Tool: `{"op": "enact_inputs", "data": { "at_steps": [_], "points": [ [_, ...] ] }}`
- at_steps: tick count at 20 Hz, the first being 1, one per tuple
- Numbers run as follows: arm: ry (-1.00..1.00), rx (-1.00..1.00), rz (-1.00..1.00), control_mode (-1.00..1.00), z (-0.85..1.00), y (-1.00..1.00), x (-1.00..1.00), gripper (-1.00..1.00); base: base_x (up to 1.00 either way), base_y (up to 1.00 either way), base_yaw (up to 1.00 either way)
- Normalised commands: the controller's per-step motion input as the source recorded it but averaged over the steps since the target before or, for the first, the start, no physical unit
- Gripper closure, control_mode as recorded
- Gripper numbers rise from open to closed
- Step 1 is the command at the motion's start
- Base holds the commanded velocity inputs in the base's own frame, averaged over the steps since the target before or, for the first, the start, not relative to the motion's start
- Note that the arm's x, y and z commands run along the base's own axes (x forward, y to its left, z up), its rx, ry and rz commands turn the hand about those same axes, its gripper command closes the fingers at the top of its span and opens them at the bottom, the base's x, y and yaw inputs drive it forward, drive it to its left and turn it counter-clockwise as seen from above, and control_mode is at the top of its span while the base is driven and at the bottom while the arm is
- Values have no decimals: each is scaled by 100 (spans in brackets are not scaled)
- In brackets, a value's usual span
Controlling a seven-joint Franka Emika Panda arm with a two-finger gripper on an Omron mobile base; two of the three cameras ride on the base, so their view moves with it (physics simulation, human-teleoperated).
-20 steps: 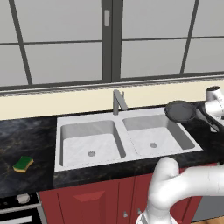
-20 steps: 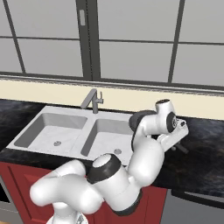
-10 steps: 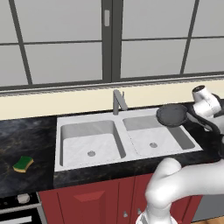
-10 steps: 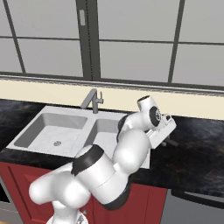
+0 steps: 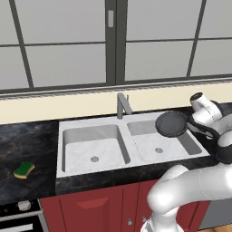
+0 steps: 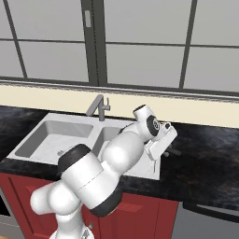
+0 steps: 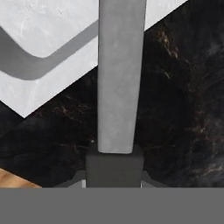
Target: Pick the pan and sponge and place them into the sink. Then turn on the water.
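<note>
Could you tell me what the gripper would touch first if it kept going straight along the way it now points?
Probably the black counter beside the sink. The gripper holds the pan by its handle, and past that handle the hand view shows dark counter, though depth is unclear.

No readable text, label, brand, number or sign anywhere you look. Pan point(image 5: 171, 123), sponge point(image 5: 24, 169), sink point(image 5: 90, 131) with faucet point(image 5: 122, 105): all plain, unmarked. Countertop point(image 5: 27, 140) beside sink: marbled pattern only, no lettering. Cabinet fronts point(image 5: 99, 206) under sink: blank red.
</note>
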Motion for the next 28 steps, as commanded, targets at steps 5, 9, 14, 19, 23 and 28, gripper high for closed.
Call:
{"op": "enact_inputs", "data": {
  "at_steps": [5,9,14,19,23,28],
  "points": [
    [-3,11,1,-100,-2,18,-15,100,0,0,0],
    [1,2,0,-100,-8,37,-1,100,0,0,0],
    [11,-2,-2,-100,-2,28,-4,100,0,0,0],
    [11,-1,-1,-100,-21,0,-7,100,0,0,0],
    [2,0,0,-100,-22,6,-13,100,0,0,0],
    [2,0,0,-100,-16,14,-5,100,0,0,0]
  ]
}}
